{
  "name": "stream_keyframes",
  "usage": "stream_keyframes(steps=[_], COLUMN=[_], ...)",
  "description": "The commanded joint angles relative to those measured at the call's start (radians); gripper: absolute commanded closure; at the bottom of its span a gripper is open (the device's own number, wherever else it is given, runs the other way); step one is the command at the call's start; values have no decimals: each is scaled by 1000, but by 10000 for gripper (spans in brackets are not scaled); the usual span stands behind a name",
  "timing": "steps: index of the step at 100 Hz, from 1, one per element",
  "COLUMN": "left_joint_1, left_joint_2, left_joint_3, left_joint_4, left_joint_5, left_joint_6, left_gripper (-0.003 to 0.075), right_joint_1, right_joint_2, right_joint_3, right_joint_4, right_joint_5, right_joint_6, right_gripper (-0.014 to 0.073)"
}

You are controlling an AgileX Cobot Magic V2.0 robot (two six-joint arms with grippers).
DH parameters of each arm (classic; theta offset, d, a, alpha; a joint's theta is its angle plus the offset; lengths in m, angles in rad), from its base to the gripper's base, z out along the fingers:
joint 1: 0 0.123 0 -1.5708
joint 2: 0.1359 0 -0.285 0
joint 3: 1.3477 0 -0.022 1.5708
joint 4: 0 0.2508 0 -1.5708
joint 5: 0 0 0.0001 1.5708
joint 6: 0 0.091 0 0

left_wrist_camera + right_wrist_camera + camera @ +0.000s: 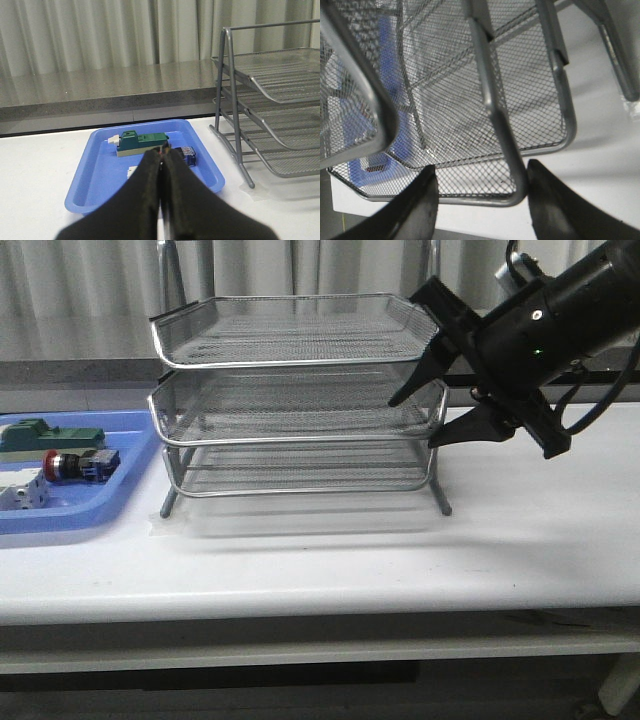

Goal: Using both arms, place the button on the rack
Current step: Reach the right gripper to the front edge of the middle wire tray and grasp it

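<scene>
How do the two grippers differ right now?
The right gripper is open, fingers spread by the rack's right edge; the left gripper is shut, fingers pressed together. The right sits at middle-tier height; the left points at the blue tray holding the button. Both hold nothing.

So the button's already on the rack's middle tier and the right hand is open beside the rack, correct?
Not quite. The button lies in the blue tray left of the rack, as the front view shows. The right hand is indeed open beside the rack.
</scene>
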Motion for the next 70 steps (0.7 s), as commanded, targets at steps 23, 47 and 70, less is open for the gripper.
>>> stream_keyframes(steps=[23, 47, 70], left_joint_1=[-1, -1, -1], left_joint_2=[-32, -32, -32], left_joint_3=[54, 54, 54], left_joint_4=[-5, -5, -5], left_joint_5=[-79, -79, -79], left_joint_6=[-8, -8, -8], left_gripper=[741, 741, 741], right_joint_1=[-2, -2, -2], right_joint_2=[-17, -17, -17], right_joint_3=[-37, -37, -35], right_joint_4=[58, 58, 48], right_joint_5=[29, 48, 70], right_joint_6=[-24, -24, -24], right_gripper=[249, 566, 609])
